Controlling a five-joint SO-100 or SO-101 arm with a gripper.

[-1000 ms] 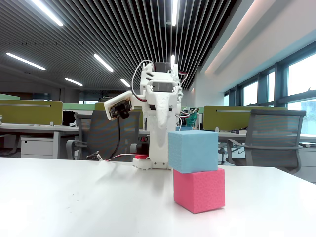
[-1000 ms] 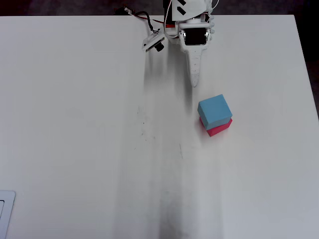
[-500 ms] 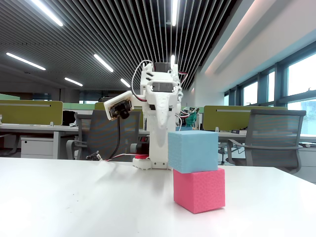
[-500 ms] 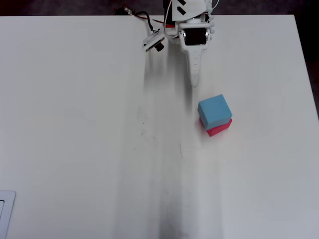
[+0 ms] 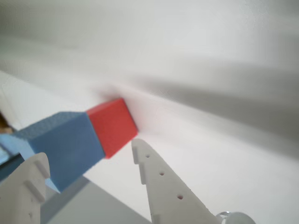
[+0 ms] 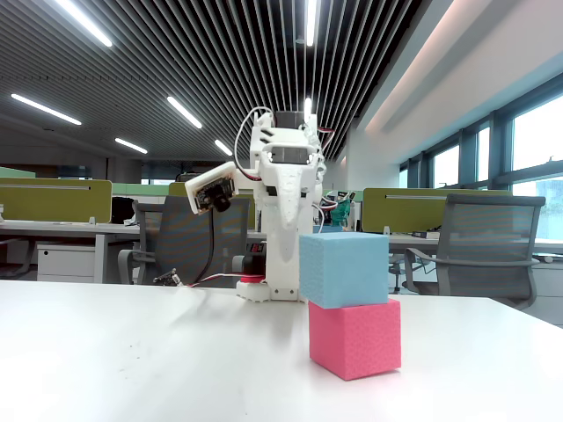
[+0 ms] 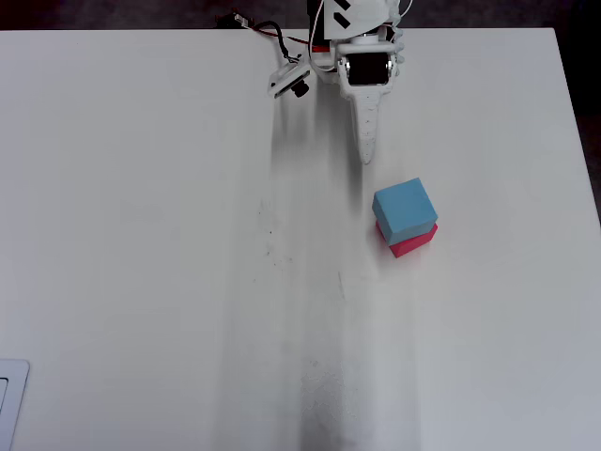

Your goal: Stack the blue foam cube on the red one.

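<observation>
Blue cube [image 6: 344, 269] resting directly on top of the red cube [image 6: 354, 337], near the middle of the white bench [image 6: 132, 360] in the fixed view. Set slightly off square, overhanging the lower block a little toward the left in that view. From overhead, blue cube [image 7: 405, 209] covering most of the red cube [image 7: 413, 241], only a pink strip showing along the lower right edge. Stack standing right of the bench's [image 7: 141, 235] centre line, just beyond the tip of the arm. In the wrist view, both blocks appearing sideways: blue cube [image 5: 65, 144] at left, red cube [image 5: 112, 126] touching it at right.

Gripper [image 7: 367, 155] folded back at the far edge of the bench, pointing down toward the stack, apart from it and holding nothing. From overhead, tapering to a single narrow point. In the wrist view, gripper [image 5: 88, 161] with two white fingers [image 5: 161, 186] in the foreground and a clear gap between them, so somewhat parted, empty.

Office chairs [image 6: 493, 246], desks and green partitions [image 6: 54, 200] in the background of the fixed view.
</observation>
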